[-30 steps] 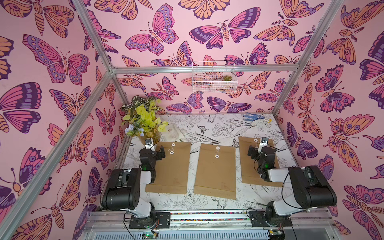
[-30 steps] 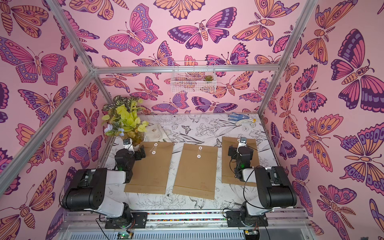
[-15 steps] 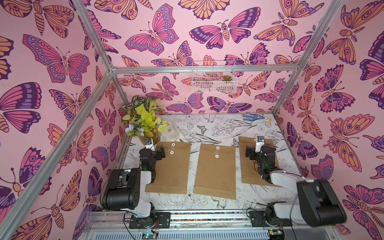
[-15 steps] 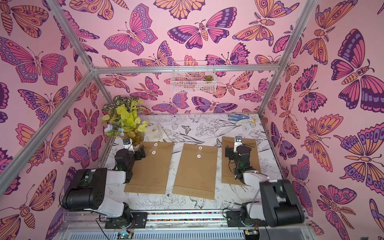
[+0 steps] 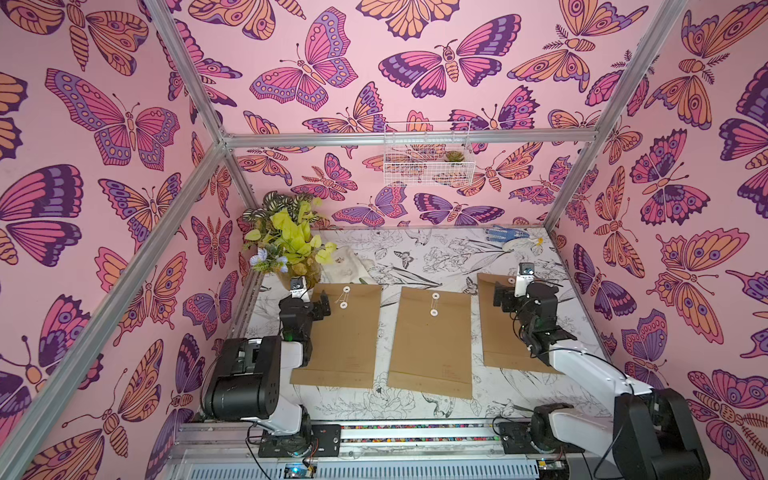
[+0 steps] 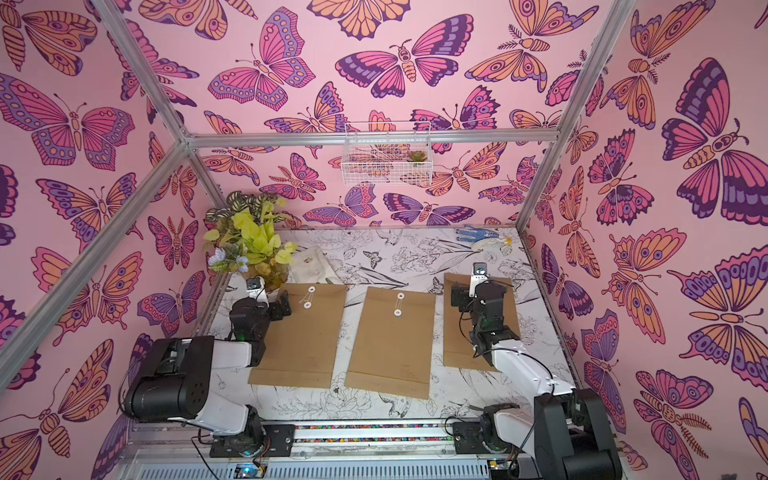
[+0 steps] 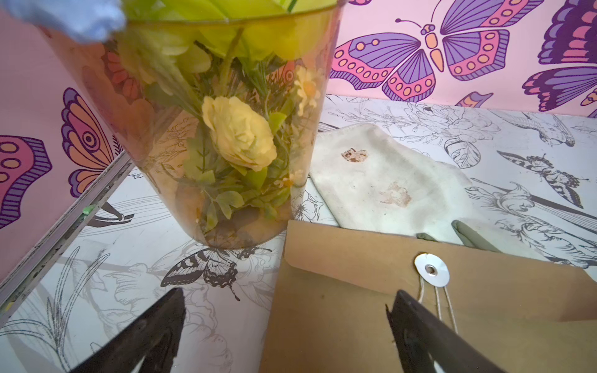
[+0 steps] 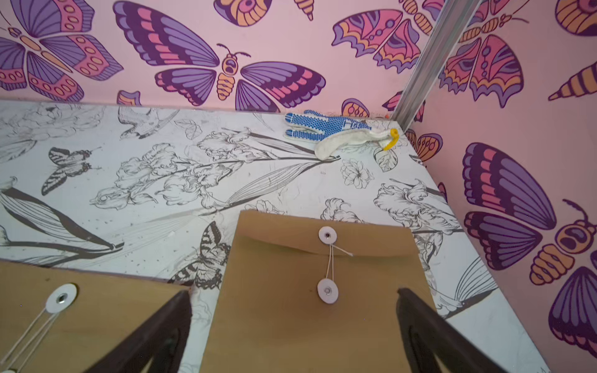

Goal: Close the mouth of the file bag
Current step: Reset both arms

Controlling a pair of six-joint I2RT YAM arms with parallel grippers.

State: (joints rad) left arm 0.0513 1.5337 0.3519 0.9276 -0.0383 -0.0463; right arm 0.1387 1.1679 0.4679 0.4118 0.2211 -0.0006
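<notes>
The right pincer (image 8: pixel 293 292) hangs wide open and empty over the right file bag (image 8: pixel 274 329), which lies flat on the tabletop (image 5: pixel 415 253), long axis running away from the robot, mouth at the far end. Just ahead of the jaws, roughly centred between them, sits the lower disc (image 8: pixel 327 291). The string (image 8: pixel 329 263) runs straight on to the upper disc (image 8: pixel 327 235) on the folded flap (image 8: pixel 284 234), one loose end sticking out. So this closure lies dead ahead along the bag's axis, likely a short forward reach. The left pincer (image 7: pixel 289 292), also open and empty, straddles the edge of the left file bag (image 7: pixel 339 323), whose button (image 7: pixel 432 269) sits off toward the robot's right.
</notes>
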